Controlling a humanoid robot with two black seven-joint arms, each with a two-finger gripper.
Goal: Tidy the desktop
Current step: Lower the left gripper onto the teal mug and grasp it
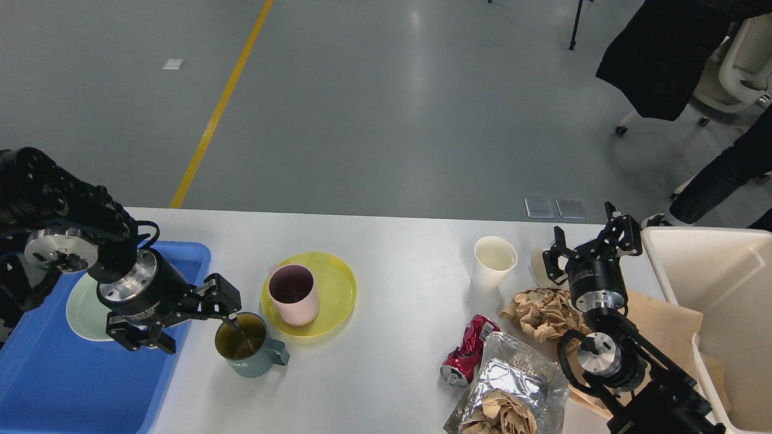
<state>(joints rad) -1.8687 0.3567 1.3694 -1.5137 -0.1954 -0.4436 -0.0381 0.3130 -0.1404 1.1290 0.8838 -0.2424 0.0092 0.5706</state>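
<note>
The white desktop [392, 253] fills the lower half of the head view. My left gripper [199, 334] is open at the teal mug [247, 348], one finger above the mug's mouth, the other over the blue tray [54, 386]. A pink cup [294, 294] stands on a yellow plate [332, 286]. My right gripper [591, 241] stands open above crumpled brown paper [543, 310], close to a white paper cup [493, 262]. A crushed red can [467, 357] and a foil bag [512, 389] lie at the front right.
A pale green plate [84, 310] lies in the blue tray, partly hidden by my left arm. A cream bin [718, 283] stands at the right edge. A small white lid [535, 265] sits behind my right gripper. A chair and a person stand beyond the table.
</note>
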